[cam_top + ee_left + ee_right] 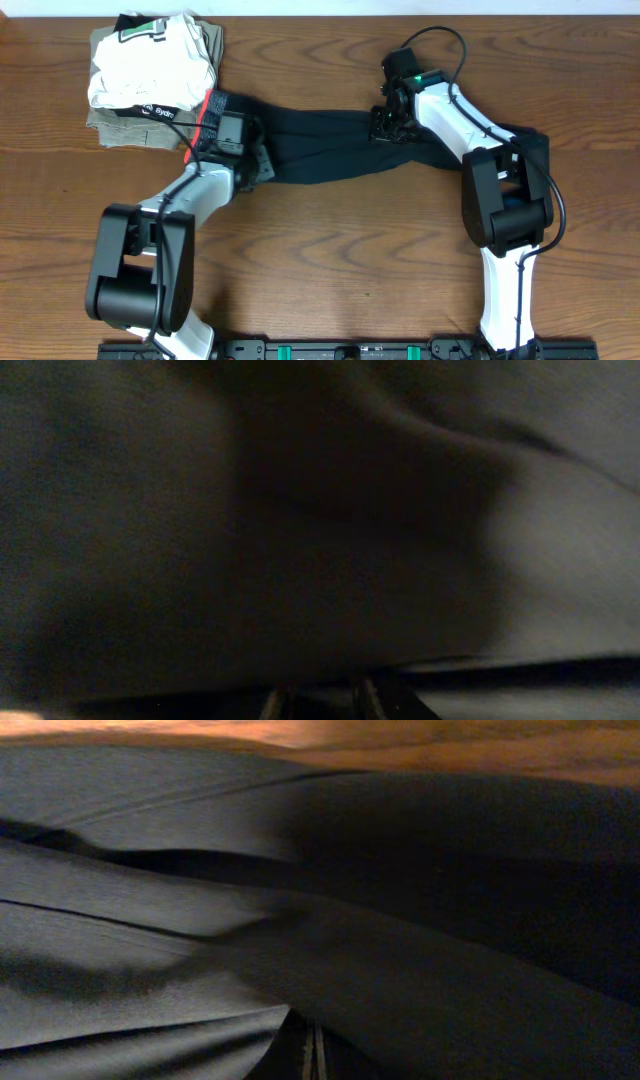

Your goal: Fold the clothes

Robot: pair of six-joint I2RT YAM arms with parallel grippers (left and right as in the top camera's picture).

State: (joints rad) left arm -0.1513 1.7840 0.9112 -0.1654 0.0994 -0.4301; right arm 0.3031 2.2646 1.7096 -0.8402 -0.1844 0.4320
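Observation:
The black pants (320,145) lie stretched across the table's far half, with the grey waistband and its red lining (208,115) at the left end. My left gripper (232,128) sits on the waistband end. In the left wrist view dark cloth (300,510) fills the frame and the fingers (318,705) barely show, closed on it. My right gripper (385,128) is down on the middle of the legs. In the right wrist view its fingers (312,1055) are pressed together under a fold of the black cloth (400,970).
A stack of folded garments stands at the far left, a white one (150,70) on a khaki one (110,125), touching the waistband end. The leg ends bunch behind my right arm (530,140). Bare wooden table (350,260) lies in front.

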